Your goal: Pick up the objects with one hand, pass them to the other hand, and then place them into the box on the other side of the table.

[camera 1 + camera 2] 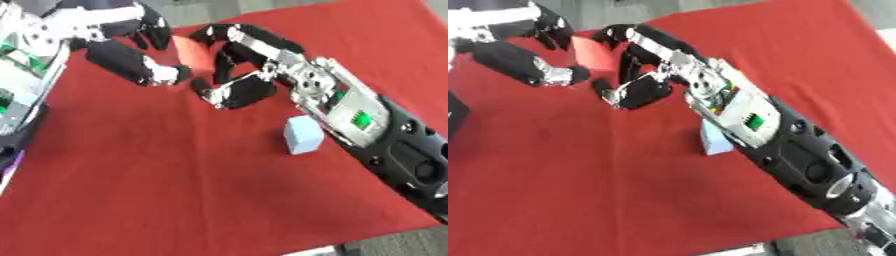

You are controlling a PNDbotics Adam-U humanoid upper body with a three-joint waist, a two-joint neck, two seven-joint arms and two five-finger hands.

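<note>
We see the right hand's fingers curled on a blurred orange-red object, the left hand open beside it. The right arm half hides a pale blue cube on the red-clothed table.

a: what sort of place is it?
b: looks like a robot lab or test setup, not a home. table covered w/ plain red cloth, grey floor past the far edge.
a: anything else showing that?
b: bare circuit boards & wiring on the arm, silver joints exposed. no household stuff visible.
</note>
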